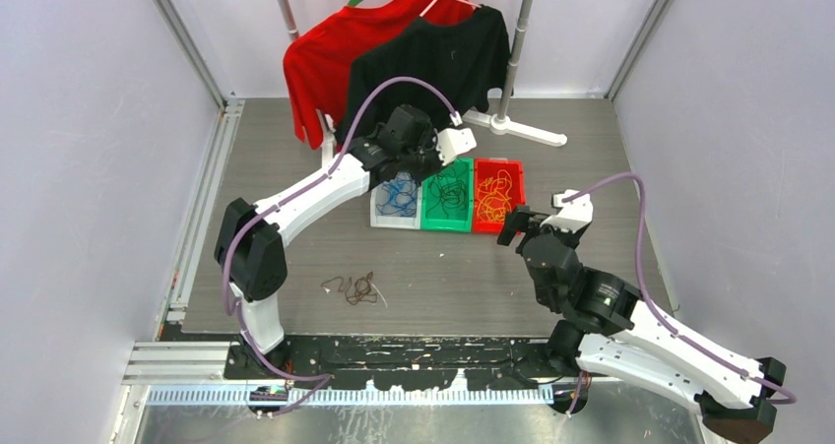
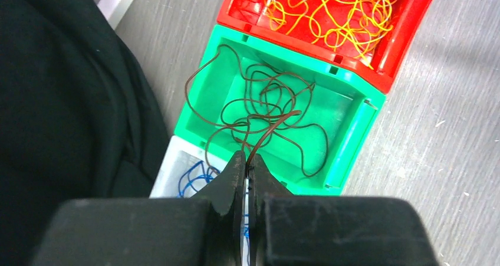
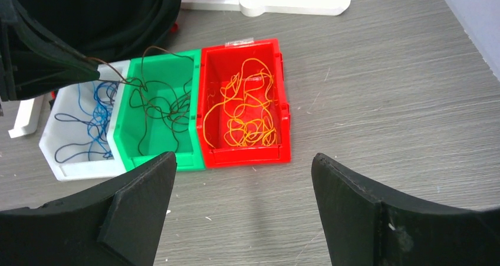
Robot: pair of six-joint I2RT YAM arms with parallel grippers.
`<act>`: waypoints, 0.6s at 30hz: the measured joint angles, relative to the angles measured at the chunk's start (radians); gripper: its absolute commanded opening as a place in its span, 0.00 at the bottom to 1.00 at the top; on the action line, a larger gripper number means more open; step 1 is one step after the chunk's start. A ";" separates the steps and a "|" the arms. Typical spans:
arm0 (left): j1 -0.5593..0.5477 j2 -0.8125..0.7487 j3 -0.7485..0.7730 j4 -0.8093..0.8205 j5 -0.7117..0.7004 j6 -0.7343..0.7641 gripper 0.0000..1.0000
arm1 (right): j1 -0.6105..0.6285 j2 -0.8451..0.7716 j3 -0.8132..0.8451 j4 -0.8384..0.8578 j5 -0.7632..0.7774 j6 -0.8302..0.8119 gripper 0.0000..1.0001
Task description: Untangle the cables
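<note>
Three bins stand in a row: a white bin (image 1: 379, 218) with blue cables (image 1: 398, 195), a green bin (image 1: 445, 225) with dark brown cables (image 1: 451, 194), and a red bin (image 1: 492, 229) with yellow-orange cables (image 1: 495, 198). My left gripper (image 1: 425, 160) hovers over the white and green bins. In the left wrist view it (image 2: 246, 158) is shut on a brown cable (image 2: 277, 123) that trails into the green bin (image 2: 354, 124). My right gripper (image 1: 522, 227) is open and empty just right of the red bin, above bare table (image 3: 243, 157). A small dark brown tangle (image 1: 356, 288) lies on the table at the near left.
A clothes rack at the back holds a red shirt (image 1: 320, 55) and a black shirt (image 1: 433, 55) that hangs close behind the left gripper. Its white foot (image 1: 517, 129) lies beyond the bins. Grey walls and metal posts enclose the table.
</note>
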 measured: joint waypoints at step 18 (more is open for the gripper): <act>-0.001 0.423 0.288 -0.159 -0.077 -0.012 0.20 | -0.098 0.080 -0.115 0.125 -0.122 0.085 0.88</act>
